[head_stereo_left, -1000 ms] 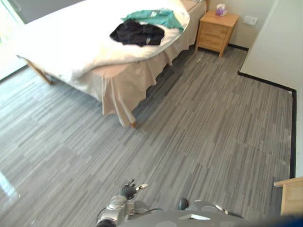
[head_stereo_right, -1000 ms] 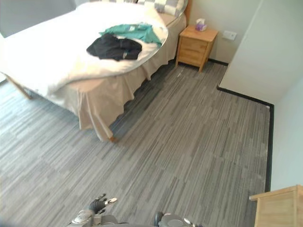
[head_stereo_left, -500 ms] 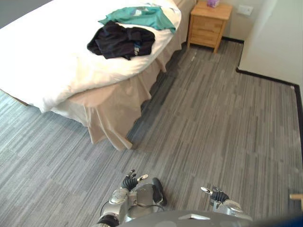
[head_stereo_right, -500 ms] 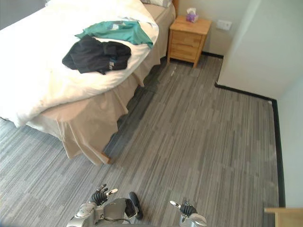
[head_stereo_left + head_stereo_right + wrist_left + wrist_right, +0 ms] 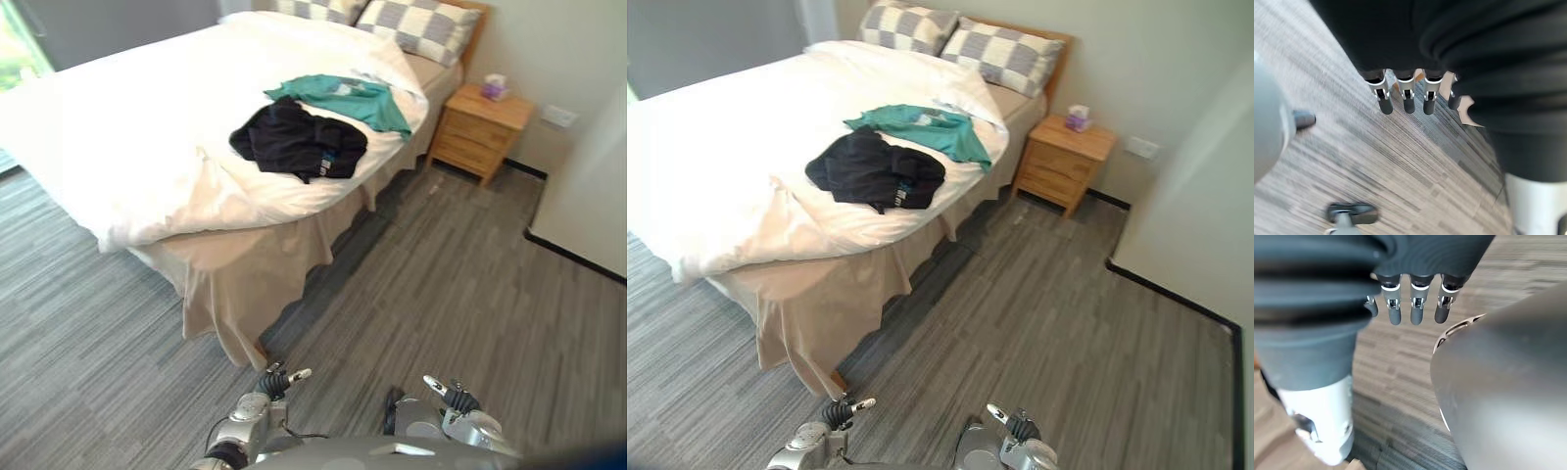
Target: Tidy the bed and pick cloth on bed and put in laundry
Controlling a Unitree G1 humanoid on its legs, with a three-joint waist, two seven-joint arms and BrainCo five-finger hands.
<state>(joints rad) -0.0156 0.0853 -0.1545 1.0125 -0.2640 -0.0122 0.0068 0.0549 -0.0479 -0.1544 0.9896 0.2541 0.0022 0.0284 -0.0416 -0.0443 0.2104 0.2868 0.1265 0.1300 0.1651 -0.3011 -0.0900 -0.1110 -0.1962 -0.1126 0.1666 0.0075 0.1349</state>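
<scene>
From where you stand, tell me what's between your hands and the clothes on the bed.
Nothing visible. Bare floor separates the left hand and right hand from the bed; the black cloth and teal cloth lie on top, beyond its near corner.

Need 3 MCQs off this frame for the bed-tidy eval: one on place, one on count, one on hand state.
1. Where is the teal garment?
A) on the bed, beside the black garment, on its pillow side
B) under the black garment
C) at the foot end, far from the black garment

2. How many checked pillows are at the head of the bed?
A) one
B) four
C) two

3. What state are the hands in?
A) left shut on the black garment
B) both open, holding nothing
C) right shut on the teal garment

1 A: it lies just past the black one, toward the pillows.
2 C: two lie side by side.
3 B: left hand and right hand show straight fingers, nothing held.
</scene>
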